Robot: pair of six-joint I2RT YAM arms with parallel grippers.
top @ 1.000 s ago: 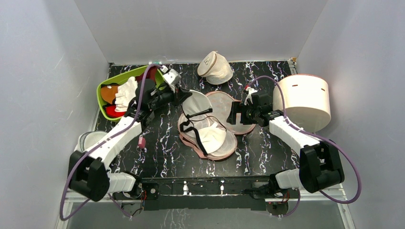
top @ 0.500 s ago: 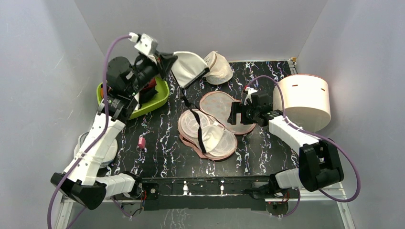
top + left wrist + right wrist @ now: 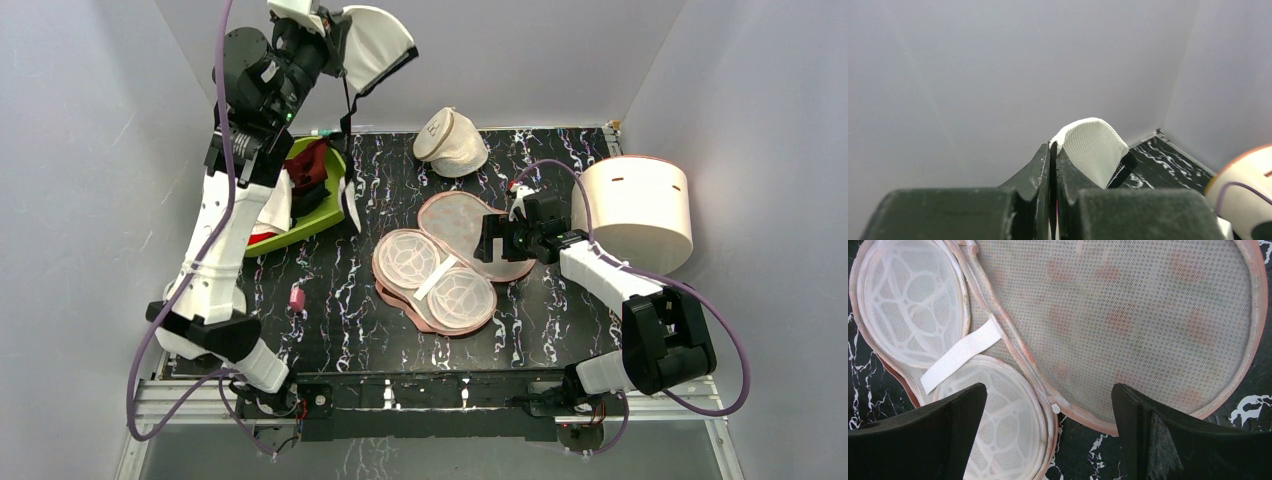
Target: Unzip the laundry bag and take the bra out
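- Two halves of the laundry bag (image 3: 440, 275) lie spread flat near the middle of the table (image 3: 560, 310), unzipped, with nothing of the bra (image 3: 380, 55) left inside.
- The left gripper (image 3: 1053, 150) is clamped tight on the edge of one white cup and holds the bra high against the back wall, well above the table.
- A thin black strap (image 3: 349, 130) trails down from that cup toward the green tray (image 3: 335, 215). Its lower end hangs at the tray's right edge, and I cannot tell whether it touches.
- The right gripper (image 3: 490, 240) hovers just over the lid half (image 3: 1148, 315) with its jaws spread wide, holding nothing.
- Removal looks essentially done. What remains, as I judge it, is to put the bra down clear of the bag.
- To do that well, keep the pinch firm, carry the cup toward bare table rather than over the tray, and lower slowly so the dangling strap settles first.
- The main risk is the strap catching on the tray's rim or its contents, so move away from the tray before descending.
- The bag is peach-pink and two-lobed, and its lid shows fine mesh with faint red-orange motifs.
- The base half holds two round white lattice domes under mesh, crossed by a white band (image 3: 960, 355).
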